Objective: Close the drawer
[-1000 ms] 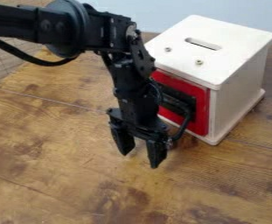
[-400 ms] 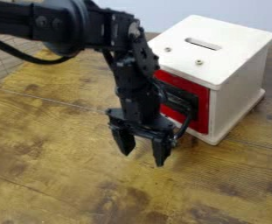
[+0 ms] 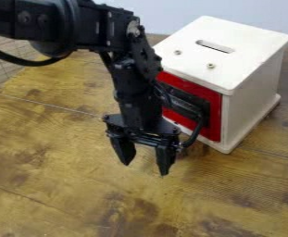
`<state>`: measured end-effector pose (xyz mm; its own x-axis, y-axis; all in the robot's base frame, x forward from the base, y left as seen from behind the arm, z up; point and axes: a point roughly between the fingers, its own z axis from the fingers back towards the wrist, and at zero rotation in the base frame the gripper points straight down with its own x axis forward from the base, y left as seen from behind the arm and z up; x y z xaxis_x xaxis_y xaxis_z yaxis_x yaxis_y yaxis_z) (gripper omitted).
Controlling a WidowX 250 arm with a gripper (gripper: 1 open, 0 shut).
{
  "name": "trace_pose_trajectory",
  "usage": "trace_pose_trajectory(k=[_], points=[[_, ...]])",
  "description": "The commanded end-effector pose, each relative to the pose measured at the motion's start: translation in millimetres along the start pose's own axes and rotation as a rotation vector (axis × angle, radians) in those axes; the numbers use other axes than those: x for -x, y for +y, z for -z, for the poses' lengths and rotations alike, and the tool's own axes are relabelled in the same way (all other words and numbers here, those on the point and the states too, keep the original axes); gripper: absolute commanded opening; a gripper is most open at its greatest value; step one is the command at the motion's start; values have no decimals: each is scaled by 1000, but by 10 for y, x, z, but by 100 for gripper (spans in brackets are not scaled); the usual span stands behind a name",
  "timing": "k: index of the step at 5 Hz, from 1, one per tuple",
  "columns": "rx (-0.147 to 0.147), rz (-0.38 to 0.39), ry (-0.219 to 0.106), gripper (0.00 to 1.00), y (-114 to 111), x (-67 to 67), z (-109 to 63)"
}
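On brown grained wood, cream-white slotted box (image 3: 240, 56), red-fronted drawer (image 3: 209, 97), black fingers (image 3: 124, 152) spread.

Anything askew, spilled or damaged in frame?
Nothing stands out. The cream-white box sits upright, its red drawer front looks undamaged where visible, and no spill shows on the wooden table. The arm hides part of the front.

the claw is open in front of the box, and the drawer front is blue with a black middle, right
Not blue: the camera view shows the drawer front is red. The rest stands: black middle, claw open in front of the box.
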<state>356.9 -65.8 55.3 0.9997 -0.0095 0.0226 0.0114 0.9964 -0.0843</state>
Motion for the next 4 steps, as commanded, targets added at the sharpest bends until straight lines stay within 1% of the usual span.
trace_pose_trajectory(k=[1,2,4], points=[[6,10,-82,100,157,-97,-323],[7,28,-79,100,297,-136,-362],[15,24,-78,100,241,-137,-272]])
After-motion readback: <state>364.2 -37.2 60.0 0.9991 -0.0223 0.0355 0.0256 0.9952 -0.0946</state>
